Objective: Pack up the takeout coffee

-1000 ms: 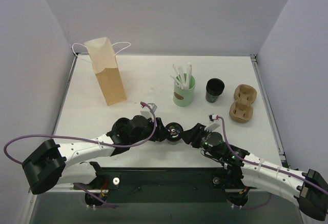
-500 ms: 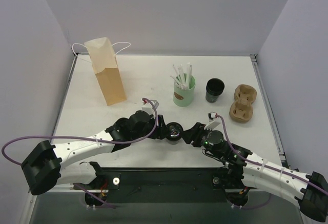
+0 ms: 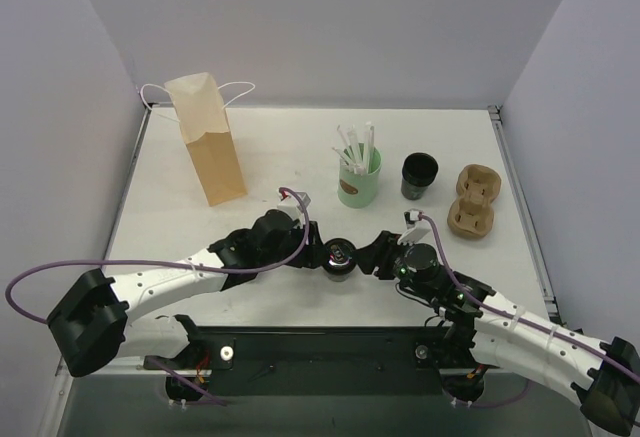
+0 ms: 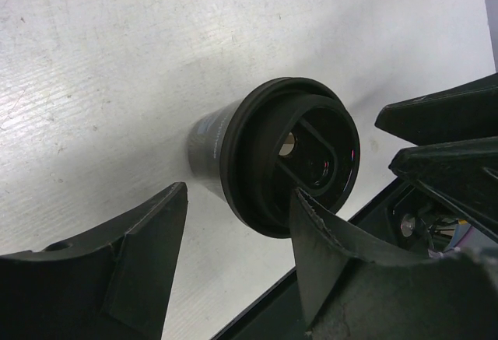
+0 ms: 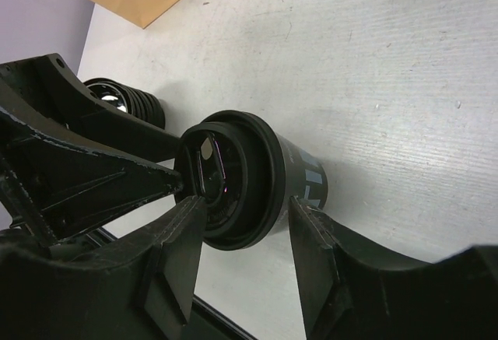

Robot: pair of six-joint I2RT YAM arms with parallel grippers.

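While the overhead camera gives me only the round top of the small black lidded takeout coffee cup, standing on the white counter near its front edge, the wrist cameras show the grips. From the left wrist I see the left pincer spread around the cup, with bare counter between one finger and the cup wall. From the right wrist, the right pincer hugs the lid on both sides, but I cannot tell whether it grips. That view also catches a squat stack of black ringed lids behind the left fingers, which I cannot find from overhead. Both arms lie low, reaching inward from the outer corners, their wrists meeting at the cup.
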